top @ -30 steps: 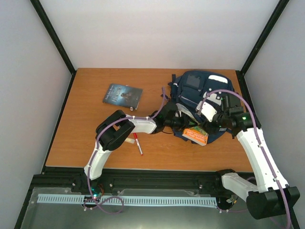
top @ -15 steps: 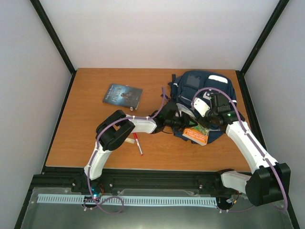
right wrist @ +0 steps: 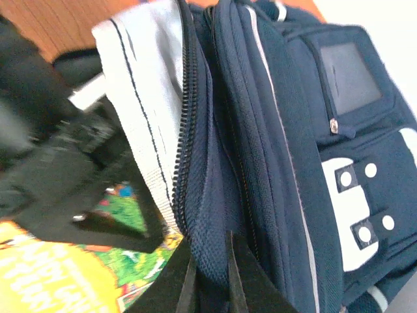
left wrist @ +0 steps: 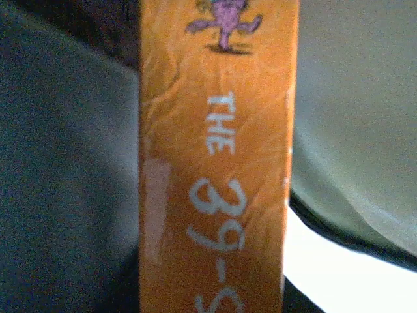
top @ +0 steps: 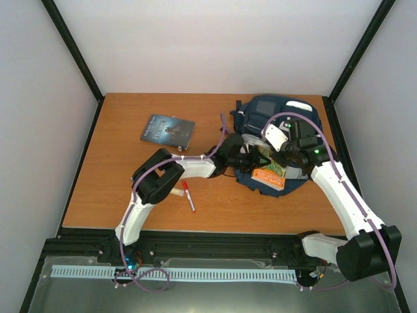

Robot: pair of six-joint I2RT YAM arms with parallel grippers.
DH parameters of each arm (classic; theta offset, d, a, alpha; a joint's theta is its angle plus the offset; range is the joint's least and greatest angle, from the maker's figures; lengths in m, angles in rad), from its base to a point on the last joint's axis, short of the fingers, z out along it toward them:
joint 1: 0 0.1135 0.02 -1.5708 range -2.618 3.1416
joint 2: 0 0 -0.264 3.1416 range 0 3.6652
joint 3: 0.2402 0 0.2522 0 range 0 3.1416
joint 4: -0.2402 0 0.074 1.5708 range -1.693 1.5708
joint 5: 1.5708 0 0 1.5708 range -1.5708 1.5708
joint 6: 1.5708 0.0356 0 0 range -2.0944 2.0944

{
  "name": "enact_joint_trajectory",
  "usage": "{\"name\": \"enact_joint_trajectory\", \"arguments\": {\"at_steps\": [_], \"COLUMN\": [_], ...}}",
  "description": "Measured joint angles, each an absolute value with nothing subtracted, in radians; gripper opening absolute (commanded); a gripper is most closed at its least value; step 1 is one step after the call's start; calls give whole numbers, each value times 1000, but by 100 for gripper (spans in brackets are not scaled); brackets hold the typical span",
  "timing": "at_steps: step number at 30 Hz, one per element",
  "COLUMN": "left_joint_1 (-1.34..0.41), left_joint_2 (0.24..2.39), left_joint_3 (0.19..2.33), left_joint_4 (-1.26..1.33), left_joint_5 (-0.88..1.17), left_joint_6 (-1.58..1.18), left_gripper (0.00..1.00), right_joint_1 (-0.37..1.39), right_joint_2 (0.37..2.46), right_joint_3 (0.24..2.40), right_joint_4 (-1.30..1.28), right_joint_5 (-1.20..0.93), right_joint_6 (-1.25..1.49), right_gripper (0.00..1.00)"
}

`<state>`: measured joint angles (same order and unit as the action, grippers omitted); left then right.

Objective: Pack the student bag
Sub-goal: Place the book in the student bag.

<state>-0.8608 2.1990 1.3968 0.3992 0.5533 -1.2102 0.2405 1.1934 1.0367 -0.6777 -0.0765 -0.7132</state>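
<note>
The student bag (top: 287,117), navy with white patches, lies at the table's back right with its main zip open. An orange book (top: 268,176) sticks partly out of the opening. My left gripper (top: 253,158) is at the book's left edge and shut on it. In the left wrist view the orange spine (left wrist: 215,163) fills the middle and hides the fingers. My right gripper (right wrist: 210,287) is shut on the navy fabric edge of the bag (right wrist: 306,130) beside the zip. The light grey lining (right wrist: 140,72) and the book's cover (right wrist: 45,274) show to its left.
A dark book (top: 167,129) lies flat at the back left of the table. A red pen (top: 189,197) lies near the front by the left arm's elbow. Black frame posts and white walls close in the table on three sides.
My right gripper has moved left onto the bag's opening edge and shut on the fabric. The orange book sits a little deeper in the bag. The left arm has barely moved.
</note>
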Motion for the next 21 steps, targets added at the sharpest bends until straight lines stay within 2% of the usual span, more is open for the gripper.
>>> {"name": "enact_joint_trajectory", "arguments": {"at_steps": [2, 4, 8, 11, 15, 21], "left_joint_1": [-857, -852, -849, -845, -841, -841], "left_joint_2": [2214, 2244, 2319, 2330, 2318, 2218], "left_joint_3": [1435, 1502, 1662, 1693, 1662, 1516], "left_joint_4": [380, 342, 264, 223, 173, 105], "left_joint_5": [533, 513, 492, 469, 434, 391], "left_joint_6": [-1193, -1170, -1139, -1128, -1115, -1107], "left_gripper": [4, 11, 34, 51, 62, 72], "right_joint_1": [253, 262, 270, 270, 271, 277], "right_joint_2": [1176, 1163, 1160, 1160, 1166, 1166], "right_joint_3": [1077, 1118, 1168, 1171, 1171, 1150], "right_joint_4": [-712, -738, -773, -790, -797, -783], "right_joint_5": [-86, -93, -95, -85, -84, -82], "right_joint_6": [-713, -712, -710, -709, -698, -672], "right_gripper": [3, 3, 3, 3, 3, 3]}}
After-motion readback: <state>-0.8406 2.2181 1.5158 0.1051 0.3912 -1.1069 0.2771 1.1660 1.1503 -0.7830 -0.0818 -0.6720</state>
